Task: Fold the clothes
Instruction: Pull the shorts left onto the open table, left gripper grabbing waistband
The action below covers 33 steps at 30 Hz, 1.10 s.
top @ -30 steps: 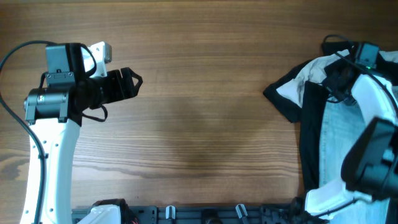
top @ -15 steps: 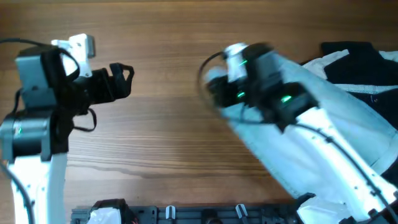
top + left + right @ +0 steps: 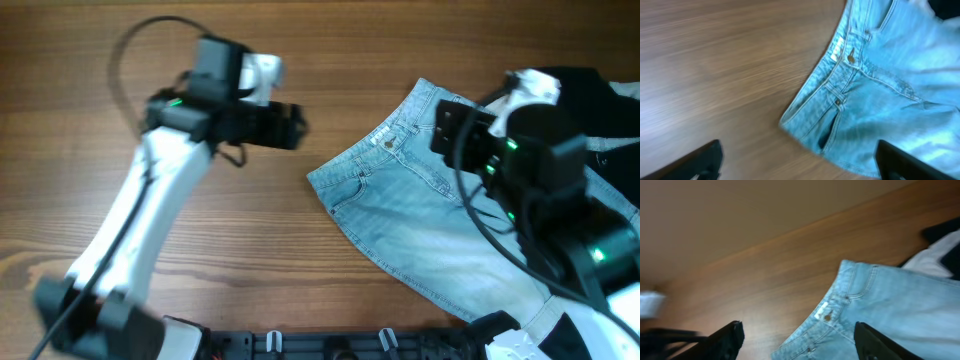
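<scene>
The clothes, pale blue denim shorts (image 3: 430, 215), lie spread on the table right of centre, with the waistband and button (image 3: 850, 55) toward the far side. My left gripper (image 3: 297, 125) hovers just left of the waistband. In the left wrist view the left gripper (image 3: 797, 150) is open, above the shorts' pocket edge (image 3: 827, 132). My right gripper (image 3: 442, 128) hangs over the upper part of the shorts. The right wrist view shows the right gripper (image 3: 799, 332) open and empty, with the waistband (image 3: 827, 312) below it.
A black-and-white garment (image 3: 600, 100) lies heaped at the right edge, partly under the right arm and touching the shorts; it also shows as the dark and white cloth (image 3: 942, 250) in the right wrist view. Bare wooden table (image 3: 200, 230) spreads to the left.
The right arm swept the shorts from the right-hand pile to the table's middle and let go, its jaws opening. The left arm swung right toward the shorts.
</scene>
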Each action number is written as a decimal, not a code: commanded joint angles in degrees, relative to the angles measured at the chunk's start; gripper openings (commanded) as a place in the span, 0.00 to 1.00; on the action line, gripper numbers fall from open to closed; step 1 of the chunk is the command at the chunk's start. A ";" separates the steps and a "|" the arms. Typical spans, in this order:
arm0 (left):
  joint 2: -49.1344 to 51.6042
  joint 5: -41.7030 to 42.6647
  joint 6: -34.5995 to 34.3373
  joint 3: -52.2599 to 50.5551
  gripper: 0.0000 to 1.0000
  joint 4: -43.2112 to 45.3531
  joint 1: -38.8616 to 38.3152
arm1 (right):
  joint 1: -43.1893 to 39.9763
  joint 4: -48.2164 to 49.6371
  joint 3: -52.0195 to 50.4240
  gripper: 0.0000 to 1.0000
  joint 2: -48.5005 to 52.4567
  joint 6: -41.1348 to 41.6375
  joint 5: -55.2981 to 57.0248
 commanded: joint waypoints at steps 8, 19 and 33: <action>27.82 3.04 -0.31 0.13 0.73 3.30 -5.35 | -3.61 -3.78 0.98 0.82 -1.22 2.51 1.25; 28.00 -6.88 -8.68 2.12 0.04 -3.19 -4.81 | -3.61 -3.32 0.98 0.82 1.22 2.75 4.02; 11.13 -9.51 -10.69 3.93 0.45 -14.95 38.91 | -3.61 -4.81 0.98 0.83 1.25 2.73 5.35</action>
